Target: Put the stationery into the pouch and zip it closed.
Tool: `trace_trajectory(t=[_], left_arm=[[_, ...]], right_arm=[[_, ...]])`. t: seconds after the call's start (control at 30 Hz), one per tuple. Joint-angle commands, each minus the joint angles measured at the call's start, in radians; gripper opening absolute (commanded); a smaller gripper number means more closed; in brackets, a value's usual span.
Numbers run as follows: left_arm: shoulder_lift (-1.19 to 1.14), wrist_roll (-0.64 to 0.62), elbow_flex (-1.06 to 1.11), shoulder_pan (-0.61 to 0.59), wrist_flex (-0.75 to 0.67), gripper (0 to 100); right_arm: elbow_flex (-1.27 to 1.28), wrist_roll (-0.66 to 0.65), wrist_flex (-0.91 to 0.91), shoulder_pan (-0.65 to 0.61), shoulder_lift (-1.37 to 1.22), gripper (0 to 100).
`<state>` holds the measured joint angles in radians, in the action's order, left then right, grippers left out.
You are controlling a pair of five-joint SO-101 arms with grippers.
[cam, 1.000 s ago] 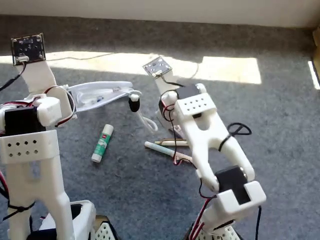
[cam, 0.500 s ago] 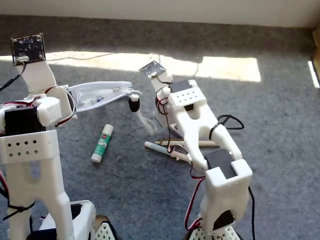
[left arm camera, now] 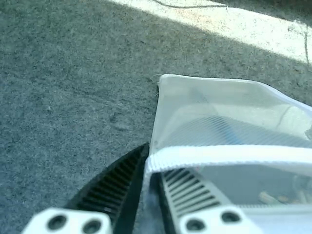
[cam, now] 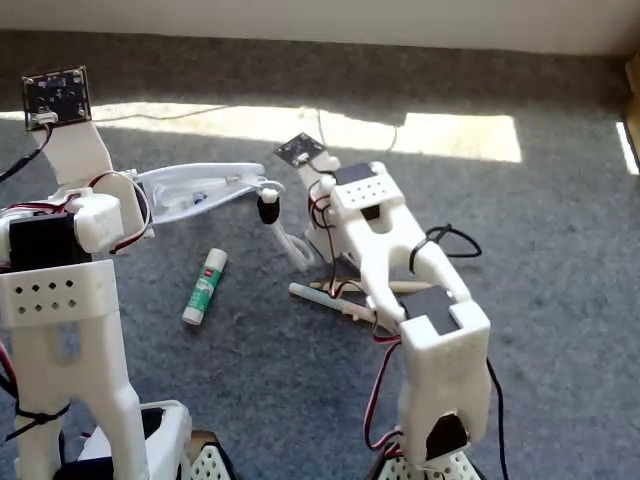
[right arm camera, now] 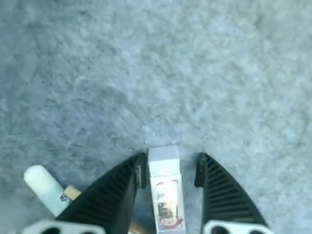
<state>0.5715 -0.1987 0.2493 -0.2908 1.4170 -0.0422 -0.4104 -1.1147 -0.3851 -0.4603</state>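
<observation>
My left gripper [left arm camera: 149, 163] is shut on the edge of the white mesh pouch [left arm camera: 229, 141], holding it up off the carpet at the left [cam: 200, 190]. My right gripper [right arm camera: 170, 163] is low over the carpet and open, its fingers on either side of a small white eraser [right arm camera: 163, 195]. One finger touches the eraser and the other stands slightly off it. In the high view the right gripper [cam: 302, 250] is to the right of the pouch's dark end. A green and white glue stick [cam: 205, 286] lies left of it. A white pen [cam: 325, 298] and a pencil [cam: 405, 287] lie under the right arm.
Grey carpet covers the floor, with a sunlit strip [cam: 440, 138] along the back. The right arm's cables [cam: 455, 243] loop over the carpet to its right. A pen's white end [right arm camera: 44, 187] lies beside the right gripper's finger.
The right arm has swung left and dropped lower, bringing its gripper down near the pens. The left arm and the pouch have stayed still.
</observation>
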Motion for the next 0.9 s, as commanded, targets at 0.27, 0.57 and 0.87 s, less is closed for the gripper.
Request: trace_trajectory(t=[0.27, 0.57, 0.87], left_arm=[[-0.001, 0.000, 0.002, -0.015, -0.003, 1], [-0.001, 0.000, 0.002, -0.015, 0.000, 1], [-0.001, 0.000, 0.002, -0.015, 0.002, 1]], right_arm=[[-0.076, -0.012, -0.010, 0.012, 0.001, 6.7], [-0.079, -0.012, -0.099, 0.012, 0.002, 6.7], [-0.116, -0.012, -0.102, 0.021, 0.077, 6.2]])
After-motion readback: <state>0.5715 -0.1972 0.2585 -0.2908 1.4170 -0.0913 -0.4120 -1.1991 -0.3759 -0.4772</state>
